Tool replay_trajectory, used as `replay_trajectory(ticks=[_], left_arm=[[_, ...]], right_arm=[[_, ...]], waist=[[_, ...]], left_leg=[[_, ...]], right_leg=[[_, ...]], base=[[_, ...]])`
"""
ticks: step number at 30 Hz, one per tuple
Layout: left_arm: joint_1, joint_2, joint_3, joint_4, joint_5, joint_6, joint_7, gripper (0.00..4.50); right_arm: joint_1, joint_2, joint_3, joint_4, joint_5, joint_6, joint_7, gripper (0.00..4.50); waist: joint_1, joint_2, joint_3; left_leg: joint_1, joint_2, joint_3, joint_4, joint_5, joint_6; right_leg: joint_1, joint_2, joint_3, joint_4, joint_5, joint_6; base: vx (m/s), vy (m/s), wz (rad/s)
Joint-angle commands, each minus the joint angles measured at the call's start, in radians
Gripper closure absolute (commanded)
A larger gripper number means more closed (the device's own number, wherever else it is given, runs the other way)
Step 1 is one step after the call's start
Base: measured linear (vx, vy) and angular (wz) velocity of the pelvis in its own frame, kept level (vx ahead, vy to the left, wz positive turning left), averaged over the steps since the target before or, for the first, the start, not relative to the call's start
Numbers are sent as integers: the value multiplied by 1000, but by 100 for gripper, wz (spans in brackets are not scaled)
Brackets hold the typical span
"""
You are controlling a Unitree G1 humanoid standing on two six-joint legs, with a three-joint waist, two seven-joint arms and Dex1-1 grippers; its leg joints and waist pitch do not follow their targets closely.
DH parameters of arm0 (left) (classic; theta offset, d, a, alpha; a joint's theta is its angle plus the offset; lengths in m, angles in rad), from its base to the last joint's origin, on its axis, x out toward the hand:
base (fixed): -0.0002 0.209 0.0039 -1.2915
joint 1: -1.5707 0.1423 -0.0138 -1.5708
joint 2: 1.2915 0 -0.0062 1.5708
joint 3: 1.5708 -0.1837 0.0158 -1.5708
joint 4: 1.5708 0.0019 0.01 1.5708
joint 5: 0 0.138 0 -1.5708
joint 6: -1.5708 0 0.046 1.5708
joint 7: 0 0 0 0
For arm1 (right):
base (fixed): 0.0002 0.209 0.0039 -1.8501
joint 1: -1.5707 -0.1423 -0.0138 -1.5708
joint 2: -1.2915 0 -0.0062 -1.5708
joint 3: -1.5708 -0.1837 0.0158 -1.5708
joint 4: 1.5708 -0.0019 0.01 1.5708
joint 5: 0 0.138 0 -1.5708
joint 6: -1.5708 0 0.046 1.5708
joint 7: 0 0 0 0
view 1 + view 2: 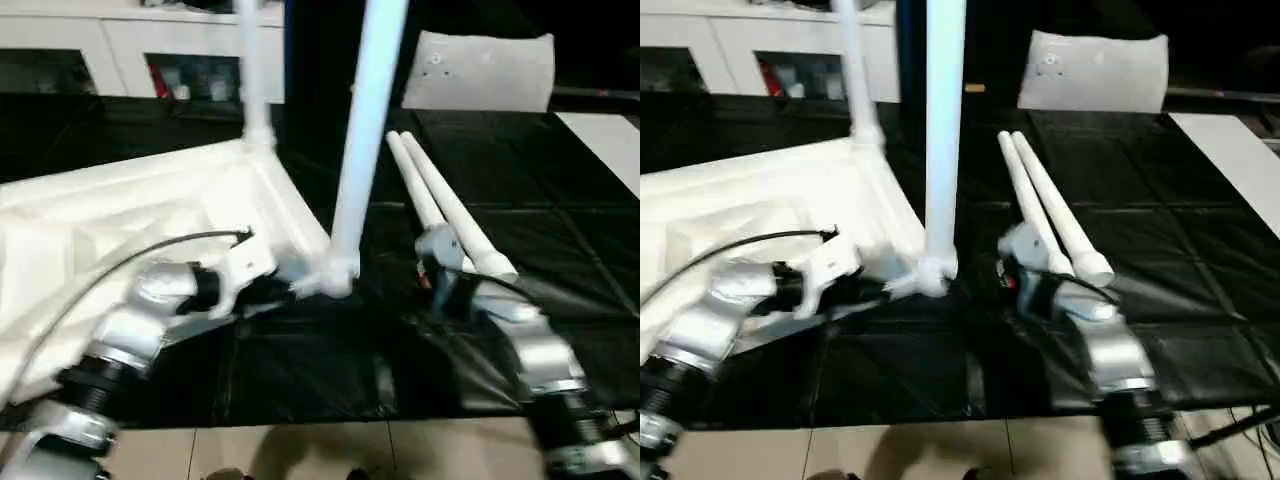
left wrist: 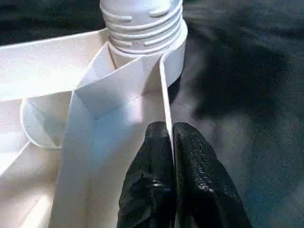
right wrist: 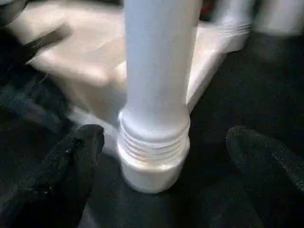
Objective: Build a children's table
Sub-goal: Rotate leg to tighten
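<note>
The left pincer (image 2: 172,142) pinches the rim wall of the white ribbed plastic tabletop (image 1: 120,215). Ahead of it, a white tapered tubular leg (image 3: 159,71) stands with threads exposed between the wide-open right pincer (image 3: 164,156) fingers; unsupported, it could tip.

Black sheet (image 1: 560,250) under upturned tabletop (image 1: 120,220), two loose legs (image 1: 450,215) (side by side), bag (image 1: 480,70).

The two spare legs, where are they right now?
The two spare legs lie side by side on the black mat, ahead of the right gripper, right of the upturned tabletop.
</note>
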Motion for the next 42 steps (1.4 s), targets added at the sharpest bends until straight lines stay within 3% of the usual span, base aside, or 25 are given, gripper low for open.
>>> replay_trajectory(ticks=[1, 7, 10, 16, 24, 25, 31, 34, 36, 38, 41, 42], left_arm=[[4, 13, -67, 20, 15, -23, -105, 450], [-25, 47, -111, 35, 18, -62, -217, 450], [-41, 55, -132, 51, 14, -89, -266, 450], [-82, 46, -163, 97, 26, -152, -324, 450], [-115, 35, -171, 161, 29, -207, -353, 450], [-118, 35, -172, 168, 28, -213, -356, 450], [-121, 34, -169, 194, 24, -230, -363, 450], [-114, 30, -157, 191, 13, -211, -354, 450], [-93, 21, -124, 161, -13, -146, -299, 450], [-62, -1, -87, 114, -13, -70, -189, 450], [-31, -33, -56, 61, -25, 11, -102, 450], [-6, -71, -35, 6, -30, 88, -24, 450]], right_arm=[[-30, -11, 26, -9, 14, -2, 69, 3], [-75, -27, 79, 38, -6, -20, 156, 3], [-96, -28, 97, 64, -6, -28, 198, 3], [-112, -38, 154, 82, -15, -35, 305, 59], [-124, -48, 184, 117, -22, -62, 353, 112], [-125, -46, 183, 119, -22, -63, 356, 135], [-122, -40, 180, 117, 1, -46, 373, 173], [-114, -33, 179, 109, 20, -26, 377, 175], [-92, -8, 169, 95, 45, 1, 354, 178], [-73, 42, 147, 105, 27, 32, 230, 179], [-56, 87, 136, 114, -3, 40, 112, 180], [-45, 134, 126, 119, -18, 62, 14, 180]], waist=[[3, -1, -61], [15, -2, -63], [21, -4, -62], [39, -7, -60], [42, -8, -58], [42, -9, -59], [46, -8, -63], [48, -6, -63], [48, 2, -63], [46, 1, -63], [35, 1, -53], [31, -3, -52]], left_leg=[[0, 39, -3, -58, -123, 82], [6, 42, -3, -57, -120, 72], [7, 43, -2, -58, -140, 56], [4, 44, -3, -58, -148, 48], [7, 45, -6, -61, -204, 20], [9, 46, -6, -60, -210, 20], [4, 46, -6, -59, -171, 27], [4, 47, -6, -59, -175, 24], [5, 48, -6, -60, -190, 16], [5, 50, -8, -62, -201, 6], [9, 46, -14, -69, -293, -25], [10, 43, -17, -68, -308, -27]], right_leg=[[53, -61, 61, -67, -219, -187], [51, -62, 60, -52, -133, -241], [53, -64, 61, -54, -158, -236], [53, -66, 61, -55, -183, -221], [49, -70, 62, -63, -276, -197], [48, -70, 62, -64, -284, -195], [53, -68, 60, -55, -217, -207], [53, -68, 60, -54, -216, -212], [53, -69, 60, -54, -217, -219], [53, -71, 61, -55, -219, -220], [46, -74, 58, -78, -423, -167], [45, -74, 56, -87, -493, -138]], base=[[0, 0, 0], [0, 0, 0], [0, 0, 0], [0, 0, 0], [0, 0, 0], [0, 0, 0], [0, 0, 0], [0, 0, 0], [0, 0, 0], [0, 0, 0], [0, 0, 0], [0, 0, 0]])
